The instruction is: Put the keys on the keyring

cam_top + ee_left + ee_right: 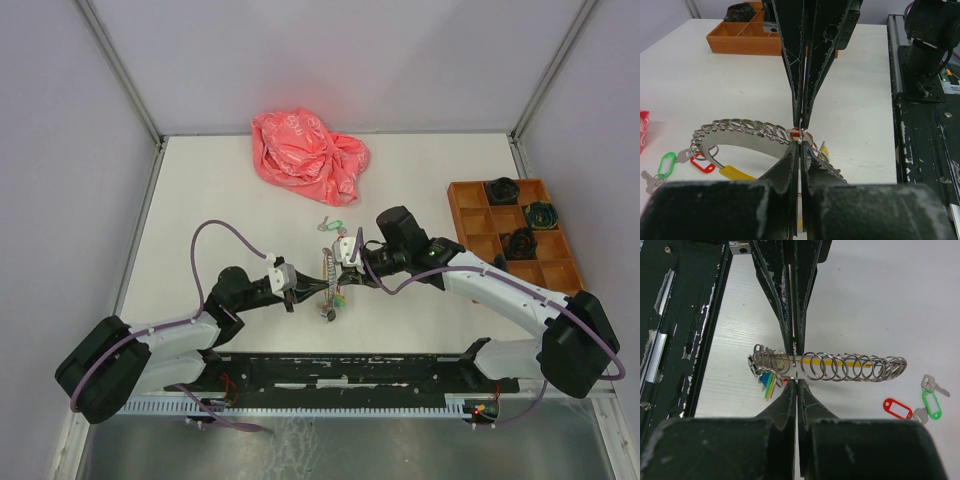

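Keyring [840,367]: gripped from opposite sides by clenched left fingers [777,290] and right fingers [782,407]. Keys [931,405], red and green tags: laid loose on the desk [880,300] nearby

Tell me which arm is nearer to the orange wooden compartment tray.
Right. The right arm passes close by the orange wooden compartment tray; the left arm lies far to its left, beyond the right arm.

White desk inside a pale, closed-in cell

The desk [230,190] has a matt white top – pale grey-lilac walls [60,160] close it at the left, back and right, joined by slim aluminium posts [118,68]. A black rail [340,368] runs along its near edge. The light is even and soft.
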`<state>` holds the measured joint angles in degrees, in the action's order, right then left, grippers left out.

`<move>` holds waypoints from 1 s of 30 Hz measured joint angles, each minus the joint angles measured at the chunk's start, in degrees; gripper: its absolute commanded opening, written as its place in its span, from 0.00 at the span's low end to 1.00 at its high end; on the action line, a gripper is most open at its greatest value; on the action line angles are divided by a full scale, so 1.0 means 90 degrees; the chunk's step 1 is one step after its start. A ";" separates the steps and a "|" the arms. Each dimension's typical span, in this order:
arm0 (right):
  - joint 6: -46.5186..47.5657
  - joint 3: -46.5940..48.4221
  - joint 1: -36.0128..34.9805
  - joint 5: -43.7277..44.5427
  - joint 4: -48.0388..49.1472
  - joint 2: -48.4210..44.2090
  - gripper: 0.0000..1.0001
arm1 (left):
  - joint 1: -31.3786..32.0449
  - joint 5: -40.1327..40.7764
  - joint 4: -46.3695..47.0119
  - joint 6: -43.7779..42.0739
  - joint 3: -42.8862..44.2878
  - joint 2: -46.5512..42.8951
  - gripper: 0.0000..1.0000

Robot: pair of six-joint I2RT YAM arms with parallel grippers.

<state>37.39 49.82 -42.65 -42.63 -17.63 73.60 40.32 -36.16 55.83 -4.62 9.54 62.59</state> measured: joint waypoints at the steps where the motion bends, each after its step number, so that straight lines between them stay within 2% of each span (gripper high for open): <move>1: 0.0000 0.0000 0.0000 -0.0005 0.0002 0.0000 0.01 | 0.0000 -0.0010 0.0000 0.0000 0.0002 0.0005 0.03; 30: 0.0119 0.0117 0.0000 -0.0121 -0.0175 0.0046 0.01 | 0.0000 -0.0063 -0.0007 -0.0117 0.0017 0.0041 0.03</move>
<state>38.46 50.87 -42.65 -43.72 -19.20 74.02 40.32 -36.73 55.77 -5.67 9.69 62.96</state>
